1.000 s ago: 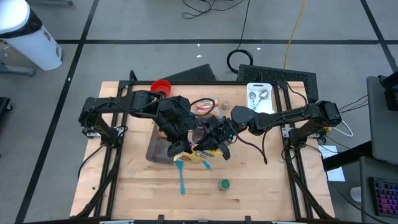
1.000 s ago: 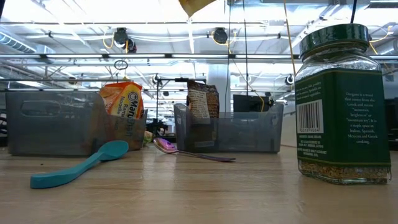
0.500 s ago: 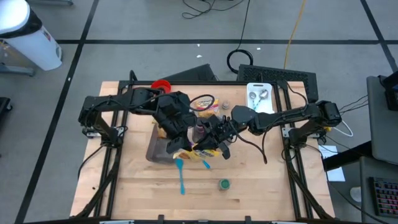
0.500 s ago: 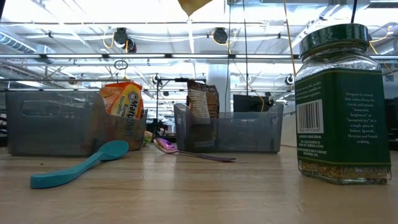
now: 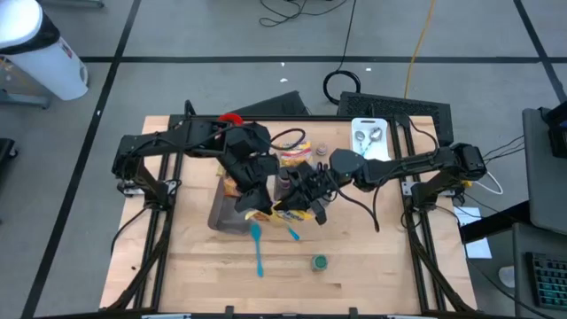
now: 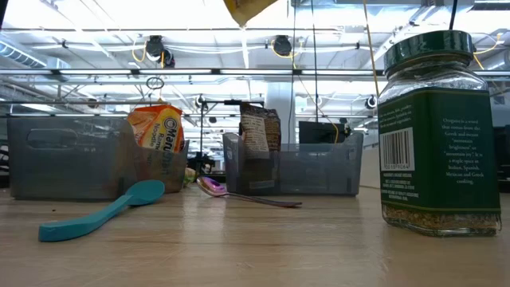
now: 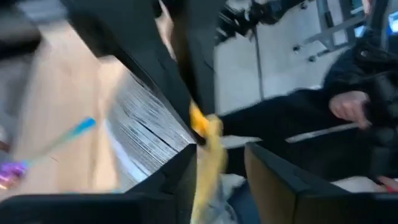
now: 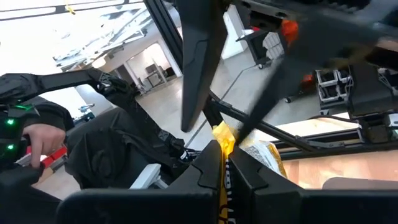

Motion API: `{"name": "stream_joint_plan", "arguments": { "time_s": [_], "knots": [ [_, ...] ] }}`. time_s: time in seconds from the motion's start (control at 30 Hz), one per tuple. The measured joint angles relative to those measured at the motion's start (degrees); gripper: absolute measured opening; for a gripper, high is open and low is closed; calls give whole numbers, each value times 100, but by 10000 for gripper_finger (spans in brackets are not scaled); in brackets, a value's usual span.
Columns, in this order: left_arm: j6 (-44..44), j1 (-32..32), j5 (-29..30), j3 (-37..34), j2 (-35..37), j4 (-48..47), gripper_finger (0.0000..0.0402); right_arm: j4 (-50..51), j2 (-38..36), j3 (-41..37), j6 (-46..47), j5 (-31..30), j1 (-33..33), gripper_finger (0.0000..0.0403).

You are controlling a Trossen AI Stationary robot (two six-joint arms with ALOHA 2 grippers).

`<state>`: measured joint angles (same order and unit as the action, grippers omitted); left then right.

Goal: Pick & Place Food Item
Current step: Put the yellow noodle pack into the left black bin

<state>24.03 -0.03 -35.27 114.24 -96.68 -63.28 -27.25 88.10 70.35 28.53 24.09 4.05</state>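
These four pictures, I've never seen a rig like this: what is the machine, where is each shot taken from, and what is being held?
Two dark robot arms work at a wooden table. One picture looks straight down, one sits level with the tabletop, and two ride on the wrists. On the table lie a teal spoon, a green-lidded spice jar, and grey bins holding food packets. The right gripper is shut on a yellow packet above the bins. The left gripper has that packet's edge between its open fingers. A person's hand shows beyond the table.
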Motion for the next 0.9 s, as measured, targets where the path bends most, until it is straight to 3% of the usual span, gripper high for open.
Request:
{"name": "stream_joint_plan", "arguments": {
  "time_s": [0.27, 0.67, 0.9],
  "knots": [
    [-203, 137, 206, 2, -2, -124, 174, 13, -62, 0, 103, -8, -30, 0],
    [-404, 90, 304, 2, 42, -476, 147, 45, -175, 0, 202, -12, -90, 0],
    [-438, 21, 1012, 2, 337, -475, 136, 183, -310, -3, 156, -151, -189, 0]
  ]
}}
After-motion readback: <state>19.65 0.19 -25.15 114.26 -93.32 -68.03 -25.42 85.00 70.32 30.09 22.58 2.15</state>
